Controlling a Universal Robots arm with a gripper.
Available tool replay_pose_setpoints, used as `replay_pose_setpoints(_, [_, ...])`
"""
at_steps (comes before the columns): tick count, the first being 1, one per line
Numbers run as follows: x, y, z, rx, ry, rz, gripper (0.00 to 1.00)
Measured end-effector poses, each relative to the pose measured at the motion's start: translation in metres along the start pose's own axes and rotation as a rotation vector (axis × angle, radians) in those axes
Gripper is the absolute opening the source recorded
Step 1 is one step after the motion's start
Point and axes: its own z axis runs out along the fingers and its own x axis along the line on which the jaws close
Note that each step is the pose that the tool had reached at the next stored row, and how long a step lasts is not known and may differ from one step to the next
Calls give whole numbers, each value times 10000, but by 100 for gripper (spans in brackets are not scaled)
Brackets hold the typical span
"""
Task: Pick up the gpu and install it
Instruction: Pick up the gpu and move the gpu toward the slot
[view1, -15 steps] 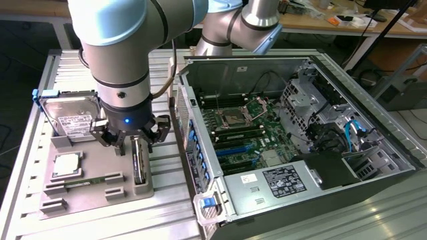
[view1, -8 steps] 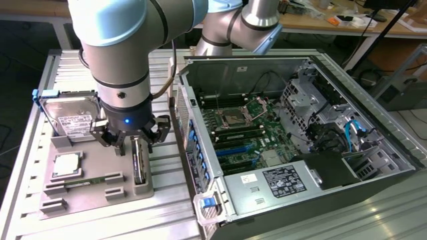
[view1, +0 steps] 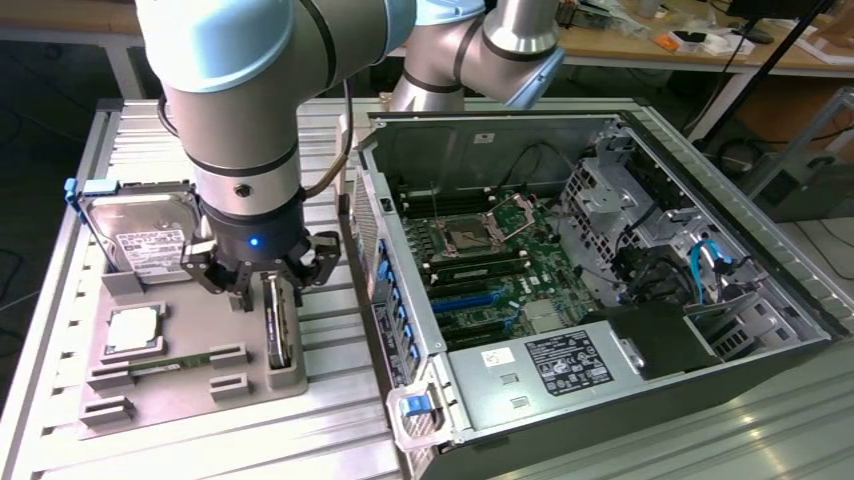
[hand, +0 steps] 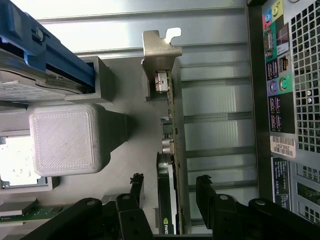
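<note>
Item: gpu (view1: 276, 325), edge-on in the grey holder (view1: 174, 385) to the exterior view's left of the open computer case (view1: 601, 250); my pincer (view1: 263, 285) released, jaws astride it; neither lifted nor installed.

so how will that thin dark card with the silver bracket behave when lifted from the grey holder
The thin dark circuit card with a silver metal bracket looks stiff, so it likely lifts without flexing. Standing edge-on in the grey plastic holder, it may tip if nudged sideways. Its exposed parts probably make it fragile under a hard squeeze.
</note>
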Motion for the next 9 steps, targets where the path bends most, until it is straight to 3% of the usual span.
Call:
replay_pose_setpoints(1, [0, 0, 0, 0, 0, 0, 51])
replay_pose_setpoints(4, [0, 0, 0, 0, 1, 0, 50])
replay_pose_setpoints(5, [0, 0, 0, 0, 0, 0, 44])
replay_pose_setpoints(7, [0, 0, 0, 0, 0, 0, 44])
replay_pose_setpoints(8, [0, 0, 0, 0, 0, 0, 36])
replay_pose_setpoints(9, [0, 0, 0, 0, 0, 0, 36])
